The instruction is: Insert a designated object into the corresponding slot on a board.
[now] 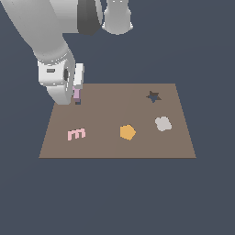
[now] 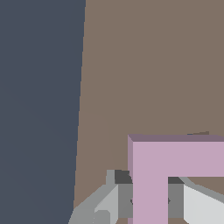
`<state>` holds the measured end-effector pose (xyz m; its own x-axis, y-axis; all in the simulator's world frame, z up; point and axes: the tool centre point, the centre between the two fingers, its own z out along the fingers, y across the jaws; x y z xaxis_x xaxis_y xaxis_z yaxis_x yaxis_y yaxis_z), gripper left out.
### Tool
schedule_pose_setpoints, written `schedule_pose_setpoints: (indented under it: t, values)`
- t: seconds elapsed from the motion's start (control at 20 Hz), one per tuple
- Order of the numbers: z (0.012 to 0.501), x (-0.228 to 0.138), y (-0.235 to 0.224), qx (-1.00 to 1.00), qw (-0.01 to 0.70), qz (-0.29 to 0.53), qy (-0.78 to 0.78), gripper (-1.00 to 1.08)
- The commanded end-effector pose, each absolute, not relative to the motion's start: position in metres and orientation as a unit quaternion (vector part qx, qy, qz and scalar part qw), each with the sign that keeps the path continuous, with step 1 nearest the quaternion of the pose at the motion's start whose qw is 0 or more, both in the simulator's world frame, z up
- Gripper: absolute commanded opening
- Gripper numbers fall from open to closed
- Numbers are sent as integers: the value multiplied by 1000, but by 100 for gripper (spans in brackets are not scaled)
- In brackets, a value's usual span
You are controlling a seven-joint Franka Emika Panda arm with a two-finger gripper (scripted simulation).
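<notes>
Dark blue-grey ground is surrounding the board [image 1: 114, 147]; the pincer [image 1: 77, 94] is gripping the lilac L-shaped block [image 2: 151, 175] over the far corner, where a slot [image 1: 78, 102] is barely showing. Lowering squarely should seat it.

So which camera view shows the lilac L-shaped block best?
The wrist view. There the lilac L-shaped block fills much of the picture, and its two arms at a right angle are plain, with a gripper finger on each side of one arm. In the exterior view only a small lilac sliver shows below the gripper, over the board.
</notes>
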<state>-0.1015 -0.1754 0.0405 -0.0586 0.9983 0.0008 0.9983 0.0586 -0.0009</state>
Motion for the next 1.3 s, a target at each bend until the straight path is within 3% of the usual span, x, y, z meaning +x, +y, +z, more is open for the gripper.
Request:
schedule_pose_setpoints:
  t: [0.0,1.0,1.05,1.25]
  values:
    - [41,-98,-178,-668,0,0,-744,-100]
    - [31,-92,-182,-632,0,0,-775,-100]
    - [31,-92,-182,-632,0,0,-775,100]
    - [31,-92,-182,-632,0,0,-775,100]
